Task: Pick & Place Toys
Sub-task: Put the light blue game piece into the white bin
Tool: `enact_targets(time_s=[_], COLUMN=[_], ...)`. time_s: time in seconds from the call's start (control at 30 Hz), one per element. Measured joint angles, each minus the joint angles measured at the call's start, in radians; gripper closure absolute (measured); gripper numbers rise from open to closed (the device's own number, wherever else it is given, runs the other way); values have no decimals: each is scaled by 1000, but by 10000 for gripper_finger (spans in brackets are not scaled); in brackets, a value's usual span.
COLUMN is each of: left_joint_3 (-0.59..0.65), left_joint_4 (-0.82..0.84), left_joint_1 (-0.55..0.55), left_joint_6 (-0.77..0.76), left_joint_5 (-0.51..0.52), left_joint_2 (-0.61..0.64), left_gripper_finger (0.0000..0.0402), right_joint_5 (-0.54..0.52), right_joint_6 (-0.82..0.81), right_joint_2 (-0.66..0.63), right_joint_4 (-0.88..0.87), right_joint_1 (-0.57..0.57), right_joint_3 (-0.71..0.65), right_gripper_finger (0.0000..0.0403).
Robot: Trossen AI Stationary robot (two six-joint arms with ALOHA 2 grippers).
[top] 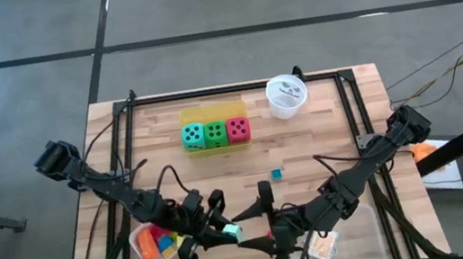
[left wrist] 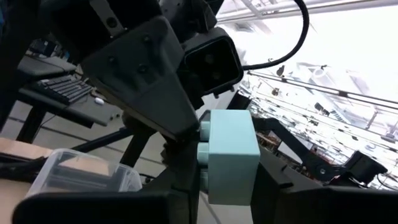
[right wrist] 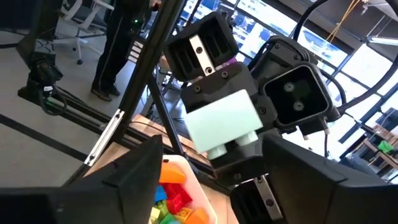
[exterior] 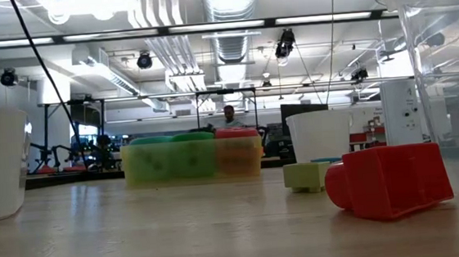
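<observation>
Right up against your low camera lies a red block (exterior: 391,180), with a pale green block (exterior: 307,176) just behind it. Your left gripper (top: 228,233) hangs at the near middle of the table, closed on a pale teal studded block (top: 231,232), and the right wrist view shows that block (right wrist: 225,122) pinched between its fingers. Your right gripper (top: 267,222) faces it just to the right, its fingers spread wide on either side of the block without touching. A white tray (top: 144,258) of coloured blocks (top: 158,240) sits at the near left. Teal (top: 192,136), green (top: 215,133) and red (top: 238,129) dice line up at the far middle, and a small blue block (top: 277,174) lies alone mid-table.
</observation>
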State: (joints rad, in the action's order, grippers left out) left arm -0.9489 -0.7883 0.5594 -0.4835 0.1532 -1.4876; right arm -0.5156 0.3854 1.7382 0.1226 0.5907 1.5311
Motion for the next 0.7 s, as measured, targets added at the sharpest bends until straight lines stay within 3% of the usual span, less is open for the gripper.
enact_targets(time_s=[0.17,0.3,0.43,0.7], left_joint_3=[0,0,-2,-2], left_joint_4=[10,84,241,638], left_joint_1=[0,0,0,3], left_joint_6=[-5,-35,-131,-289], left_joint_5=[0,-7,5,73], left_joint_2=[0,16,60,206], left_gripper_finger=[322,322,322,322], right_joint_5=[-6,-78,-135,-146], right_joint_6=[0,-52,-189,-493], right_joint_2=[0,0,0,0], right_joint_4=[-8,-26,-112,-309], right_joint_1=[0,0,1,0], right_joint_3=[0,0,0,0], right_gripper_finger=[117,116,115,115])
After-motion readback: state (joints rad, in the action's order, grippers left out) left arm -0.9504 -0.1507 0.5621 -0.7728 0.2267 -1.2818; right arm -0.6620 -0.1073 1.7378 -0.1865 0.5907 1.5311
